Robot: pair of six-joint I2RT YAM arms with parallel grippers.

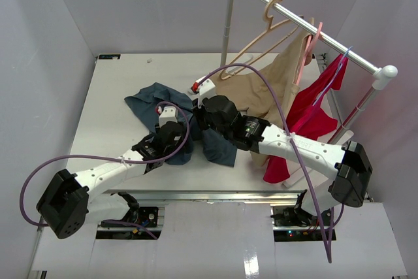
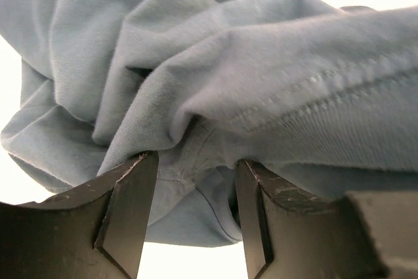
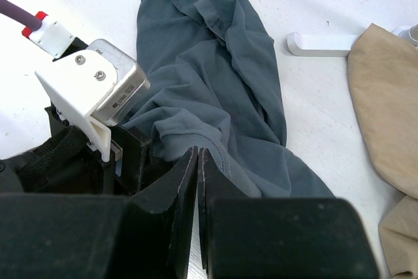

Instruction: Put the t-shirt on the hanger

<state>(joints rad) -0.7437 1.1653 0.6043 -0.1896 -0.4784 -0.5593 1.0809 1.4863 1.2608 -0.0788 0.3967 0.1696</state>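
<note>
White table (image 1: 117, 83) bears the crumpled slate-blue t-shirt (image 1: 147, 102), left jaws apart round a fold, right jaws closed

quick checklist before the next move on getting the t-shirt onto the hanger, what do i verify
1. Left gripper placed on the t-shirt: ok, jaws apart with a fold at the fingertips.
2. Right gripper holding cloth: cannot tell, jaws shut at the shirt's edge, no fabric visibly pinched.
3. Hanger free: ok, empty on the rail, away from both grippers.
4. Shirt spread flat: not ok, crumpled on the table.
5. Collar opening located: cannot tell, the folds hide it.
</note>
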